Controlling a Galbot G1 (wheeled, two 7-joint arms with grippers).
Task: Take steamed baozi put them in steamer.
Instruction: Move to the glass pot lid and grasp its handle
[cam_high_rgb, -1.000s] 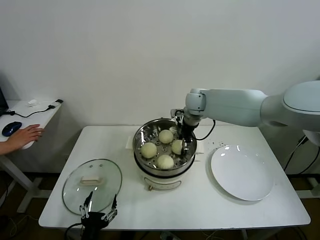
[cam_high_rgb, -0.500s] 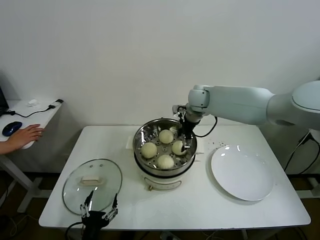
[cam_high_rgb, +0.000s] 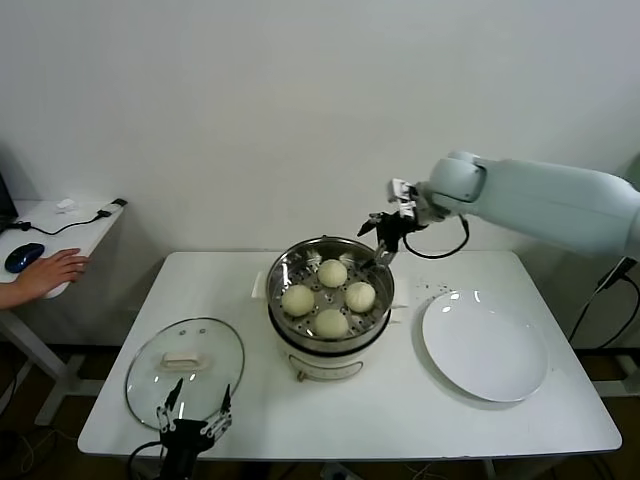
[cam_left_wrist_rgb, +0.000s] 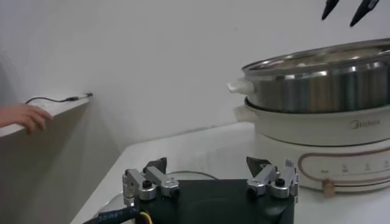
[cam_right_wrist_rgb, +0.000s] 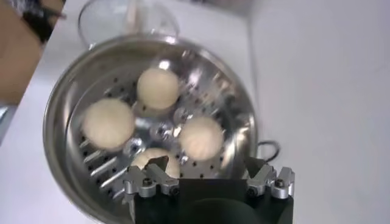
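Four cream-white baozi lie on the perforated tray inside the steel steamer (cam_high_rgb: 375, 272): one at the back (cam_high_rgb: 332, 272), one at the left (cam_high_rgb: 297, 299), one at the right (cam_high_rgb: 360, 296), one at the front (cam_high_rgb: 331, 323). My right gripper (cam_high_rgb: 383, 249) is open and empty, raised above the steamer's back right rim. The right wrist view looks down on the steamer (cam_right_wrist_rgb: 64, 109) with the baozi (cam_right_wrist_rgb: 201, 137) under the gripper (cam_right_wrist_rgb: 208, 167). My left gripper (cam_high_rgb: 194, 409) is open and parked at the table's front left edge, over the glass lid. The left wrist view shows that gripper (cam_left_wrist_rgb: 207, 165) and the steamer (cam_left_wrist_rgb: 317, 76).
A glass lid (cam_high_rgb: 150, 372) with a white handle lies flat at the front left. An empty white plate (cam_high_rgb: 485, 345) lies to the right of the steamer. A person's hand (cam_high_rgb: 45, 272) rests on a side desk at the far left.
My right gripper has let go of the right baozi, risen out of the steamer and drawn back to the right. The left arm has not moved.
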